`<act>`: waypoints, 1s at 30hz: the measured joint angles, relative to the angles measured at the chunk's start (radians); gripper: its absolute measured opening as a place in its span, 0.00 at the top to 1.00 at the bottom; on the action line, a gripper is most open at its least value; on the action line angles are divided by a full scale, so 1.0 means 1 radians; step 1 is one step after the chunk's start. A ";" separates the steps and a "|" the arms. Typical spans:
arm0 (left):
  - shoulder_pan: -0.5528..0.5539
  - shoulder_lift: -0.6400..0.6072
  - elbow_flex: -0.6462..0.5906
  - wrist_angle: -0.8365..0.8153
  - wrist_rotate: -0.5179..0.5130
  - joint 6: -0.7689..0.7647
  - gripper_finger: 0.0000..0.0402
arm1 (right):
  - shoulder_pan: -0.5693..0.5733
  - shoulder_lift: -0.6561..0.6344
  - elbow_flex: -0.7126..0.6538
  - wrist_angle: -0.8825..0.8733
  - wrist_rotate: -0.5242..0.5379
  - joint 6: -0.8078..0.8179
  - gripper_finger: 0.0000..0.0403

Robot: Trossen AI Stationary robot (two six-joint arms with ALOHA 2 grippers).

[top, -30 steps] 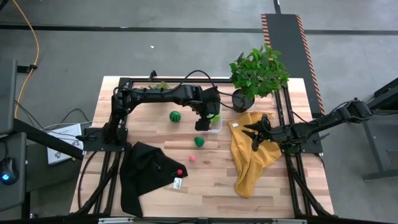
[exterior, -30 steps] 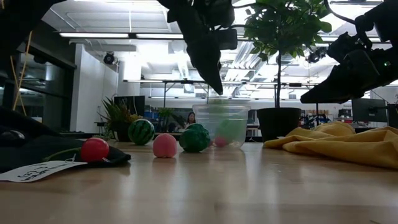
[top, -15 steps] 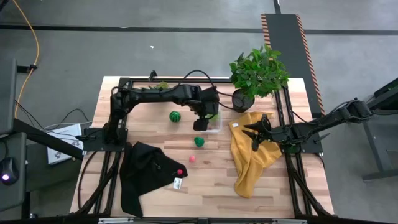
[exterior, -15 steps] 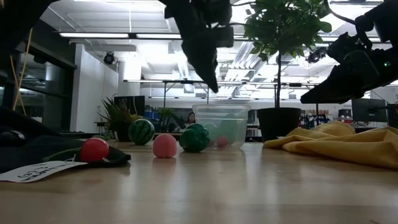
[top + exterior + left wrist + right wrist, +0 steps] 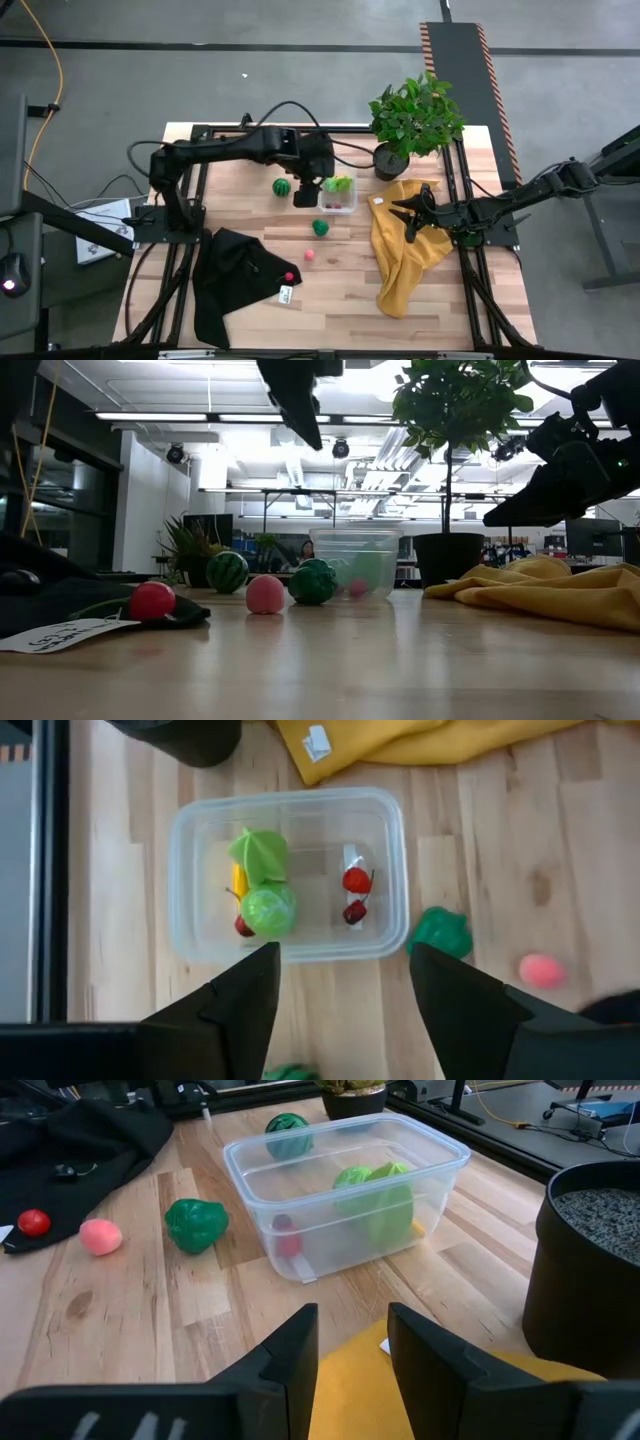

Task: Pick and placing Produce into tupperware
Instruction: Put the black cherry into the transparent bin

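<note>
The left gripper (image 5: 340,985) hangs empty, fingers apart, above the tupperware (image 5: 388,860) holding leafy green pieces, while the striped melon (image 5: 282,187), green ball (image 5: 320,227) and pink piece (image 5: 309,255) lie outside, liable to roll if nudged.

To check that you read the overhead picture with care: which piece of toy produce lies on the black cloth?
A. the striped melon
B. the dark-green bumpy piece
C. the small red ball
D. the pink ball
C: the small red ball rests on the black cloth, while the pink ball, the dark-green bumpy piece and the striped melon lie on bare wood.
</note>
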 joint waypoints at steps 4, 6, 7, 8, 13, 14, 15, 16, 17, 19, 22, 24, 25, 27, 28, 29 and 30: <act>0.003 -0.053 0.000 -0.062 -0.008 -0.041 0.51 | 0.000 0.000 0.000 0.000 0.000 0.000 0.72; 0.006 -0.077 0.000 -0.098 -0.035 -0.061 0.52 | 0.000 0.000 0.000 0.000 0.000 0.000 0.72; 0.009 -0.090 0.000 -0.118 -0.047 -0.067 0.53 | 0.000 0.000 0.000 -0.002 0.000 0.000 0.72; 0.010 -0.104 0.000 -0.138 -0.062 -0.068 0.54 | 0.000 0.000 0.000 -0.003 0.000 0.000 0.72; 0.011 -0.150 0.000 -0.240 -0.105 -0.101 0.58 | 0.000 0.000 0.000 -0.003 0.000 0.000 0.72; 0.011 -0.155 0.000 -0.261 -0.105 -0.110 0.59 | 0.000 0.000 0.000 -0.003 0.000 0.000 0.72; 0.011 -0.162 0.000 -0.277 -0.105 -0.118 0.60 | 0.000 0.000 0.000 -0.004 0.000 0.000 0.72; 0.010 -0.169 0.000 -0.291 -0.104 -0.122 0.61 | 0.000 0.000 0.000 -0.005 0.000 0.000 0.72; 0.010 -0.177 0.000 -0.303 -0.105 -0.123 0.62 | 0.000 0.000 0.000 -0.007 0.000 0.000 0.72; 0.011 -0.190 0.000 -0.322 -0.105 -0.123 0.64 | 0.000 0.000 0.000 -0.008 0.000 0.000 0.72; 0.011 -0.236 -0.035 -0.302 -0.105 -0.122 0.68 | 0.000 0.000 0.000 -0.008 0.000 0.000 0.72; 0.011 -0.294 -0.104 -0.270 -0.105 -0.122 0.70 | 0.000 0.000 0.000 -0.008 0.000 0.000 0.72; 0.009 -0.327 -0.148 -0.253 -0.105 -0.123 0.71 | 0.000 0.000 0.000 -0.008 0.000 0.000 0.72; 0.008 -0.392 -0.240 -0.226 -0.104 -0.130 0.72 | 0.000 0.000 0.000 -0.008 0.000 0.000 0.72; 0.008 -0.425 -0.285 -0.213 -0.103 -0.143 0.73 | 0.000 0.000 0.000 -0.008 0.000 0.000 0.72; 0.001 -0.458 -0.327 -0.199 -0.096 -0.163 0.73 | 0.000 0.000 0.000 -0.009 0.000 0.000 0.72; -0.008 -0.491 -0.369 -0.188 -0.089 -0.189 0.74 | 0.000 0.000 0.000 -0.011 0.000 0.000 0.72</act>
